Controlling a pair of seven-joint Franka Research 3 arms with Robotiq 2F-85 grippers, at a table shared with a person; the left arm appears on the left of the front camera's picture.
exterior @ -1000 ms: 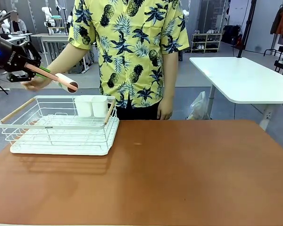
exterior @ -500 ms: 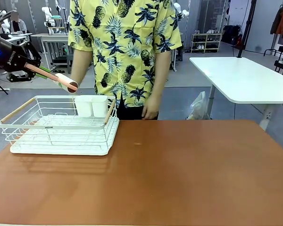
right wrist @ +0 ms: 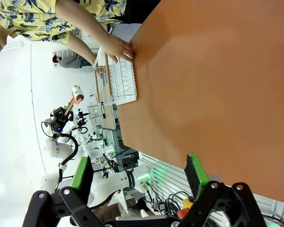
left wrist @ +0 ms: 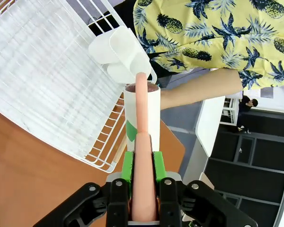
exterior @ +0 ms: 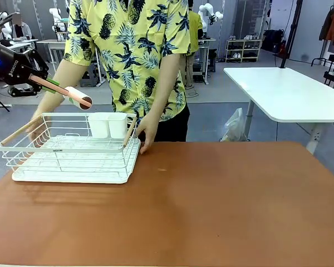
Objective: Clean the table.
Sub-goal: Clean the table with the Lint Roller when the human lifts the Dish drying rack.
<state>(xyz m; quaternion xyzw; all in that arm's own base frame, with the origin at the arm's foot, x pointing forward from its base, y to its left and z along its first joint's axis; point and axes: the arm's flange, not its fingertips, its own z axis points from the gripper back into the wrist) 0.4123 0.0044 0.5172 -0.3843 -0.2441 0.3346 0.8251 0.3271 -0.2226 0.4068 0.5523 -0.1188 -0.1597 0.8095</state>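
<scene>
Left tool (left wrist: 143, 163) clamps stiff lint roller (left wrist: 142, 113) by its handle, ten o'clock; right tool (right wrist: 138, 161) gapes empty; worktop (exterior: 222, 200) likely rigid, smooth.

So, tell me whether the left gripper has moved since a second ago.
No. The left gripper, shut on the lint roller, sits in the same place above the dish rack.

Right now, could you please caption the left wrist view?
Left gripper holds a lint roller near the white dish rack.
</scene>
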